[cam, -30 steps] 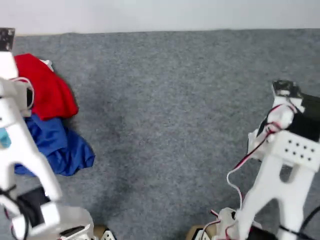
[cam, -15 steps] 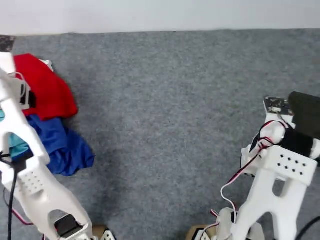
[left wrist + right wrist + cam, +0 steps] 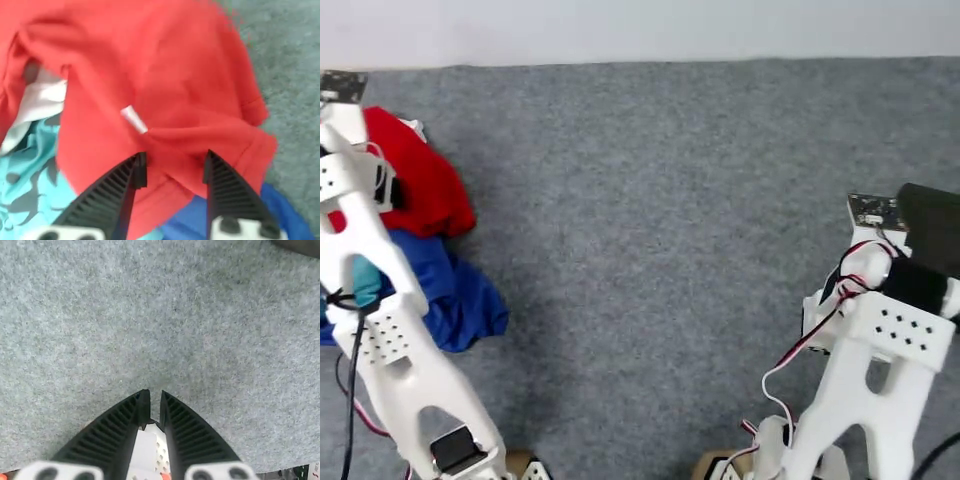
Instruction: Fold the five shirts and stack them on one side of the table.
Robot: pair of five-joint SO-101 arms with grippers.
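Left gripper (image 3: 174, 161) lining up on the red shirt (image 3: 165, 60)
Jaws well apart, holding nothing, over the far-left pile. I'd pinch just the top red layer, not the blue shirt (image 3: 460, 300) underneath. Right gripper (image 3: 155, 399) nearly closed, empty.

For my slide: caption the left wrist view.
Open left gripper above the red shirt, teal shirt and blue shirt alongside.

Red shirt (image 3: 165, 65), blue shirt (image 3: 460, 300), teal shirt (image 3: 35, 165) (dark blotches).
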